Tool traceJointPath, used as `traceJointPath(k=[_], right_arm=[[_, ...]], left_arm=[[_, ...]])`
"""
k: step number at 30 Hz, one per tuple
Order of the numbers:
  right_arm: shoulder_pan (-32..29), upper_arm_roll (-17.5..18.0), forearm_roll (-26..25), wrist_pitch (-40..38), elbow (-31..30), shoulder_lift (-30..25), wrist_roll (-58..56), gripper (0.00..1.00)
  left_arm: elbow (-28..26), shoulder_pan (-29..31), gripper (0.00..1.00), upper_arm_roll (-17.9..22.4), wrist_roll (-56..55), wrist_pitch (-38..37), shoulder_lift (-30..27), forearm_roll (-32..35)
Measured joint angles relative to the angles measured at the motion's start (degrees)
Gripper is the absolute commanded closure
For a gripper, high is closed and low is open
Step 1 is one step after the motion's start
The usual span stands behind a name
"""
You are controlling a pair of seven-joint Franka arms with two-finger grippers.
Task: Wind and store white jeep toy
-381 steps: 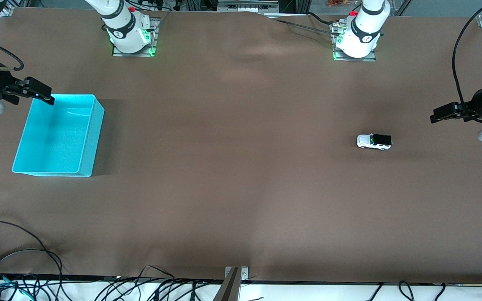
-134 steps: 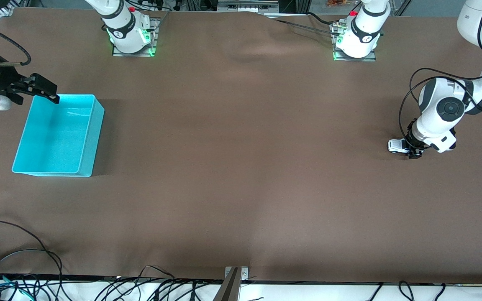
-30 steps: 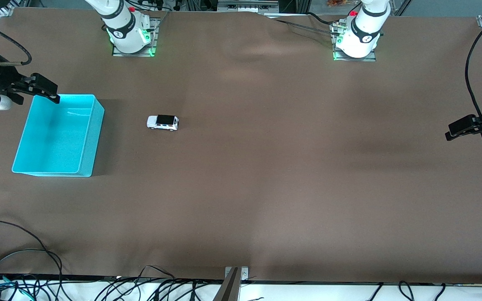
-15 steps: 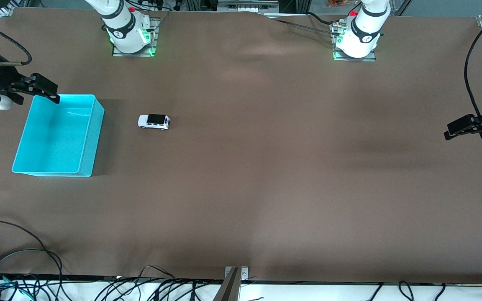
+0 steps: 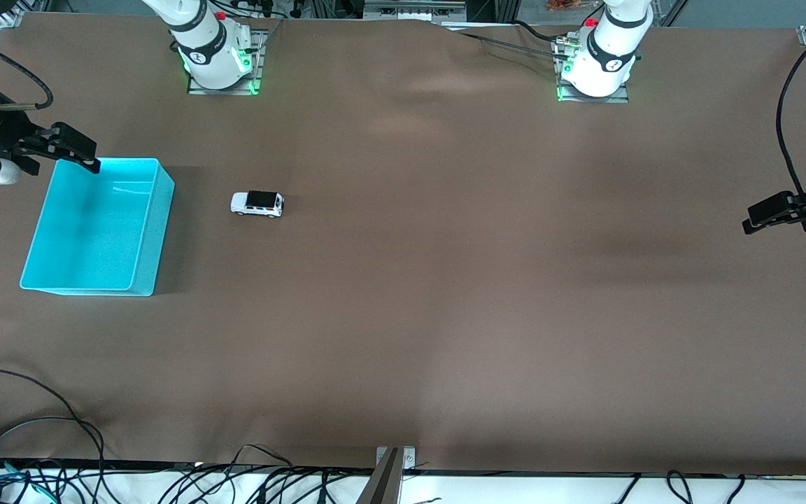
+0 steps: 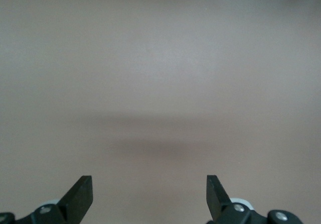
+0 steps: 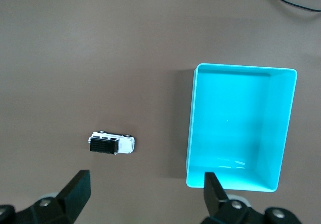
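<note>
The white jeep toy stands on the brown worktop near the empty turquoise bin, toward the left arm's end from it, while the right gripper hangs over that bin's corner and the left gripper waits well apart, both with jaws wide.

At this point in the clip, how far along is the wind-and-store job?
Done: nothing can be confirmed; the jeep sits on the table beside the bin. In hand: nothing. The right end effector hangs open over the bin's rim; the left end effector waits open at its end. Left: putting the jeep in the empty bin.
</note>
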Motion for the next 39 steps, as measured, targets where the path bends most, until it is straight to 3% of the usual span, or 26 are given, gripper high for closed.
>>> traceJointPath(k=[19,25,35,39], right_arm=[[0.0,0.0,0.0,0.0,0.0,0.0,0.0,0.0],[0.0,0.1,0.0,-0.1,0.0,0.0,0.6,0.0],[0.9,3.8,-0.1,-1.1,0.3,-0.5,5.9,0.0],[0.8,3.6,-0.1,-1.2,0.3,-0.5,6.0,0.0]], left_arm=[[0.0,-1.1,0.0,1.0,0.0,-0.8,-1.4,0.0],[0.0,-7.0,0.0,6.8,0.0,-2.1,-2.7,-0.3],[-0.1,-18.6,0.0,20.7,0.8,-4.3,-5.8,-5.2],[-0.6,-21.2,0.0,23.7,1.0,-4.7,-6.8,-5.4]])
